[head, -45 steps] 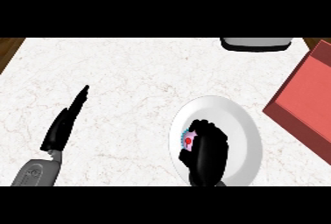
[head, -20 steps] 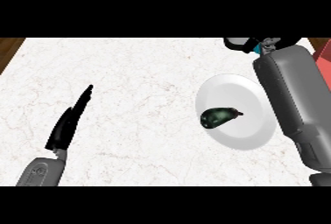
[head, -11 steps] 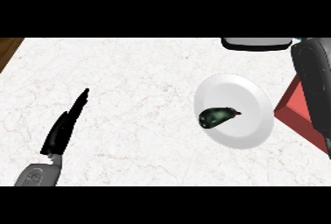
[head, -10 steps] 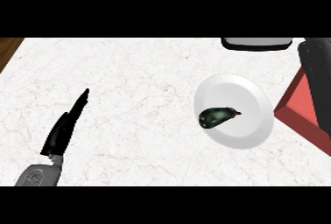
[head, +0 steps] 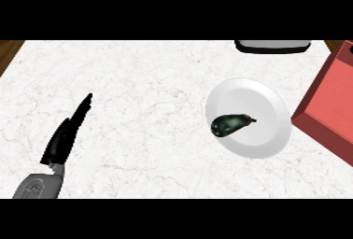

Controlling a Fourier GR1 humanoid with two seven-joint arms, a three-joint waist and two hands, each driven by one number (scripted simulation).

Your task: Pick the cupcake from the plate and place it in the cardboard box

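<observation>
The right hand is out of view; the left hand (head: 66, 137) rests open, holding nothing; no cupcake shows, only a dark object (head: 229, 124), perhaps an eggplant, on the plate (head: 265, 100) beside the red box (head: 331, 100); risk: grasping it by mistake

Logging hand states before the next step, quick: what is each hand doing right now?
Left hand: open, fingers straight, holding nothing, resting at the counter's left.
Right hand: not in view.

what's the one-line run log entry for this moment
left hand: open, resting on counter | right hand: not in view | white plate: dark green item on it | red box: at right edge
</observation>
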